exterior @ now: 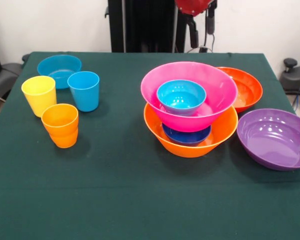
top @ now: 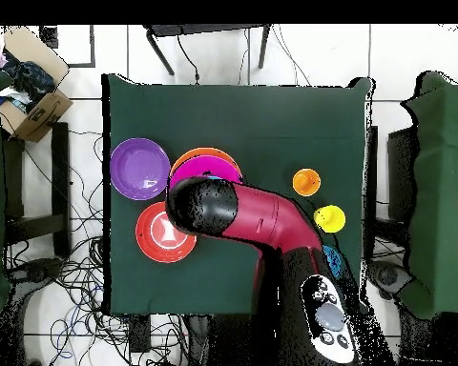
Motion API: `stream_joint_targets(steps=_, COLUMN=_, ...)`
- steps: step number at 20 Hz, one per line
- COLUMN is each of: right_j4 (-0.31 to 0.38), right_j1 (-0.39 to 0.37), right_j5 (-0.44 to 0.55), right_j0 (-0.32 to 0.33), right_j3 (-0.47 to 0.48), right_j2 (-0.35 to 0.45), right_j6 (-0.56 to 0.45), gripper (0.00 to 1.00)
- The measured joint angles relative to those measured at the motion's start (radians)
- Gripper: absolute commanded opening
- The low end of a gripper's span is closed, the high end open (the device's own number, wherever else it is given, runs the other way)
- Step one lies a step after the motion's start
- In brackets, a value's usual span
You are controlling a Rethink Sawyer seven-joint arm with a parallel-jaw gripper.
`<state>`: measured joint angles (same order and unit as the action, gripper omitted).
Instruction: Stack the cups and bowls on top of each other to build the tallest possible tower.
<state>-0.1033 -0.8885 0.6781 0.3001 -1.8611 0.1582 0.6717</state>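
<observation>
Front view shows the tower (exterior: 190,112) at desk (exterior: 115,190) centre-right: large orange bowl (exterior: 190,142) as base, small dark blue bowl (exterior: 186,135) lying in it, large pink bowl (exterior: 189,95) resting tilted on top, small teal bowl (exterior: 181,96) inside the pink one. We note the wide red-orange bowl (exterior: 247,87) just behind-right, touching or nearly touching the pile, and the wide purple bowl (exterior: 274,138) beside it, both unstacked. The three cups sit close together at the other side: yellow cup (exterior: 39,95), light blue cup (exterior: 83,90) and orange cup (exterior: 60,125), with the shallow light blue bowl (exterior: 59,70) behind them. The arm (top: 242,214) hangs over the pile in the overhead view; only its red end shows at the top of the front view, with the gripper open and empty. Our judgement: the pink bowl sits unevenly on the dark blue one, so any added piece should go down centred and slowly. A cup placed upright in the teal bowl likely adds most height; approach from straight above, release only once it rests flat, retreat vertically to avoid nudging the pink rim.
</observation>
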Motion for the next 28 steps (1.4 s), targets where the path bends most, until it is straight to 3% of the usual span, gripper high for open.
stream_joint_targets(steps=6, right_j4=-0.001, right_j1=-0.003, right_j5=-0.106, right_j0=0.005, right_j3=-0.093, right_j2=0.0, right_j6=0.048, gripper=1.0)
stream_joint_targets(steps=11, right_j4=-0.001, right_j1=-0.026, right_j5=-0.138, right_j0=0.007, right_j3=-0.157, right_j2=0.0, right_j6=0.065, gripper=1.0)
stream_joint_targets(steps=19, right_j4=-0.001, right_j1=-0.125, right_j5=-0.161, right_j0=0.003, right_j3=-0.291, right_j2=-0.001, right_j6=0.069, gripper=1.0)
stream_joint_targets(steps=23, right_j4=-0.001, right_j1=-0.169, right_j5=-0.218, right_j0=0.001, right_j3=-0.358, right_j2=-0.001, right_j6=0.079, gripper=1.0)
stream_joint_targets(steps=28, right_j4=-0.001, right_j1=-0.134, right_j5=-0.421, right_j0=0.001, right_j3=-0.42, right_j2=0.0, right_j6=0.117, gripper=1.0)
